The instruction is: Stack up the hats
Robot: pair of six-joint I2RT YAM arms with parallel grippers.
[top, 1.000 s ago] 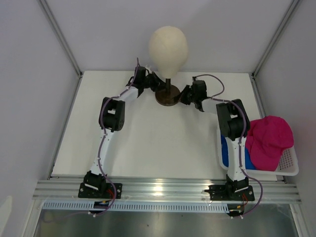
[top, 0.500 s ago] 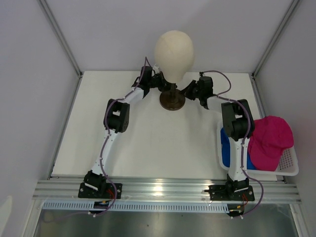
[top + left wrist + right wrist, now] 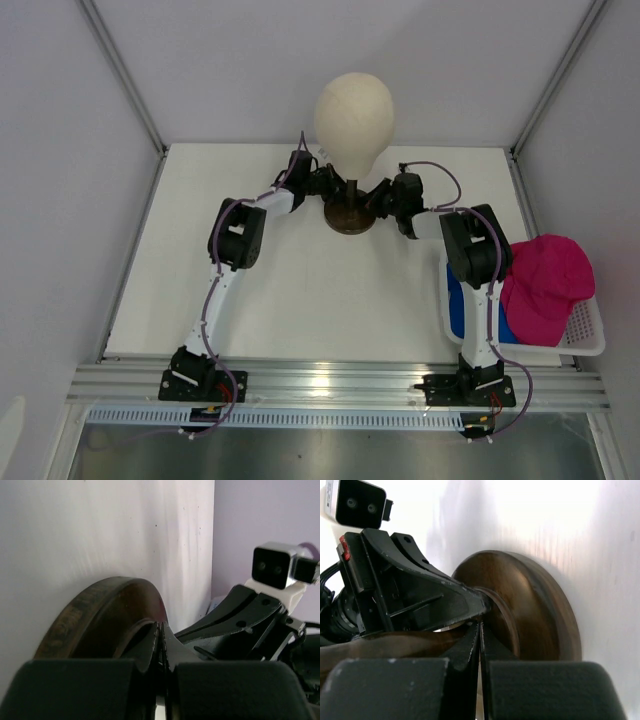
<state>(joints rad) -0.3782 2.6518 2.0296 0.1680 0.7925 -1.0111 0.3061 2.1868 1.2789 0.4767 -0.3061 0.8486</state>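
White table [image 3: 300, 300], stand [image 3: 349, 216] shifted nearer, left gripper [image 3: 161, 630] alongside

The left claw [image 3: 326, 184] and right claw [image 3: 379, 199] flank the dark stand [image 3: 349, 218] under the mannequin head [image 3: 354, 118], while a pink hat [image 3: 546, 285] lies over blue hats [image 3: 461, 305] in the white basket [image 3: 584, 344]

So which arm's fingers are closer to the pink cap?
Right. The right fingers sit beside the stand, toward the pink cap; the left fingers, across the stand, farther off.

Nothing legible in any view, save a white sticker [image 3: 331, 494] beside the opposite wrist camera [image 3: 361, 502], too small to read.
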